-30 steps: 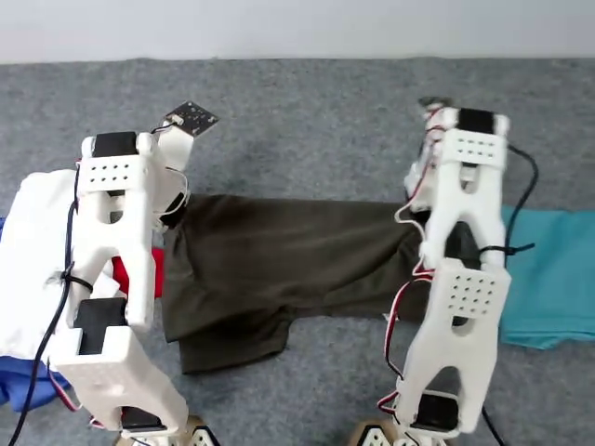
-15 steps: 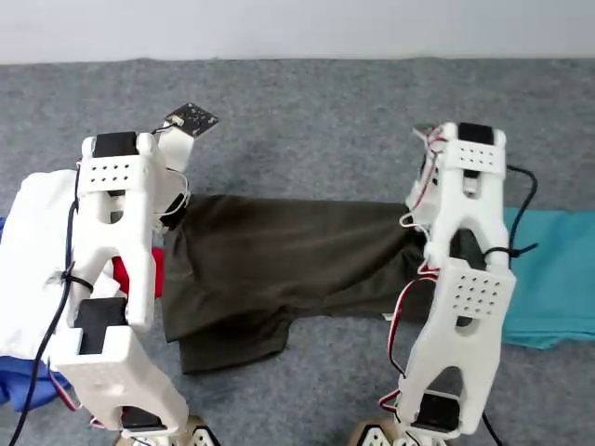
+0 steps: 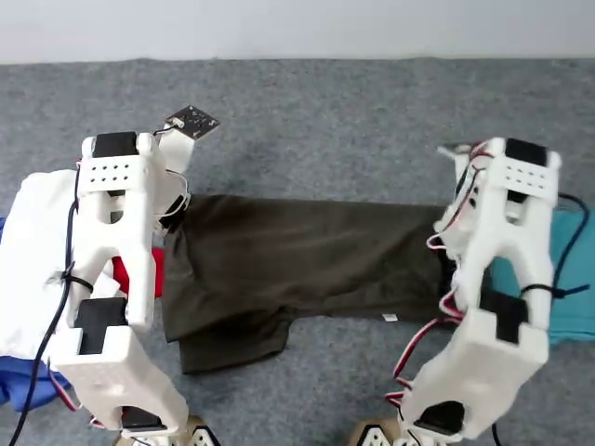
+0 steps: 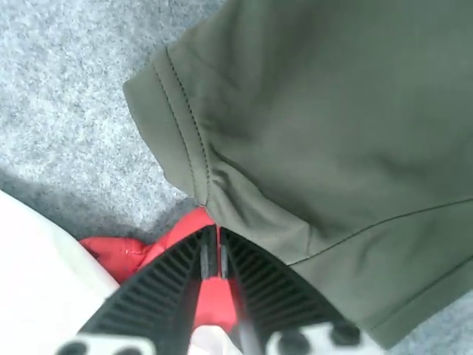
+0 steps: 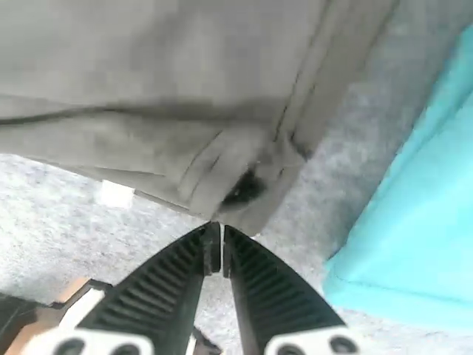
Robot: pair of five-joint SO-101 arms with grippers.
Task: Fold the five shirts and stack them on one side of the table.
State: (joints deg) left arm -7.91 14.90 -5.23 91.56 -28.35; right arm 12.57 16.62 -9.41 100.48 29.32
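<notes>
Grey fuzzy bench, and a dark olive-green cotton shirt is stretched out flat across the middle of it, between the two arms. Off to the left there's a white shirt in a heap, and a teal shirt lies at the right end. A crumpled red shirt pokes out right beside the olive one. Left gripper has its fingers pinched tight on the olive shirt's edge near a sleeve hem. The right gripper is clamped on the opposite edge.

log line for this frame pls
left end effector: shut on olive shirt edge | right end effector: shut on opposite edge | teal shirt: far right | white shirt: far left
</notes>
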